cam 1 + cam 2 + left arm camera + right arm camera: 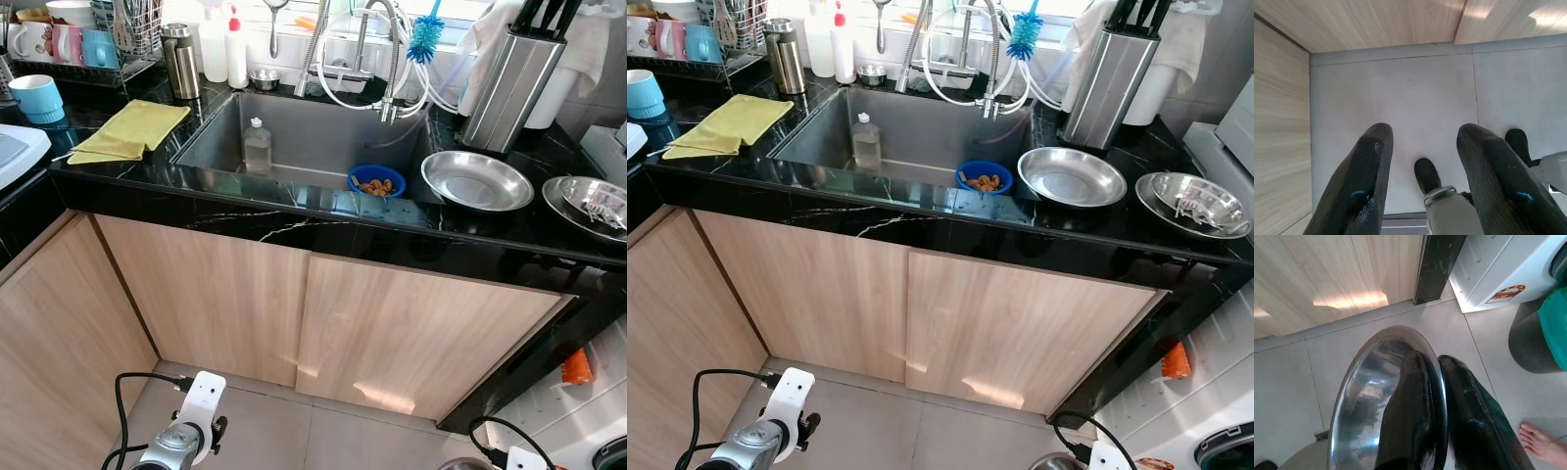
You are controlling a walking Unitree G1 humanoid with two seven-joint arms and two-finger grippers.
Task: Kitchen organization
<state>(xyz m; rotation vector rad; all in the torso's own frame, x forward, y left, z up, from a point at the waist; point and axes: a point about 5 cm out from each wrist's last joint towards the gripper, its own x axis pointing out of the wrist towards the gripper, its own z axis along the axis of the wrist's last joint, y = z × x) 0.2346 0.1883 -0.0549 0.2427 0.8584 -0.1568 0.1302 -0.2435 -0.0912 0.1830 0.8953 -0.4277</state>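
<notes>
My right gripper (1435, 360) hangs low over the floor tiles, shut on the rim of a steel bowl (1366, 396), one finger inside and one outside. The left gripper (1422, 142) is open over bare floor, nothing between its fingers; its arm (181, 441) hangs in front of the cabinet. On the black counter (294, 220) lie a steel bowl (477, 180) and a steel dish (593, 204) holding utensils. The sink (313, 137) holds a blue bowl of food scraps (376, 181) and a clear bottle (258, 147).
A yellow cloth (130, 130), blue cup (36, 98), steel flask (180, 61) and dish rack (88, 39) stand left of the sink, a knife block (509, 83) to its right. Wooden cabinet doors (313, 323) are closed. A person's bare foot (1542, 443) and a white appliance (1503, 269) are near.
</notes>
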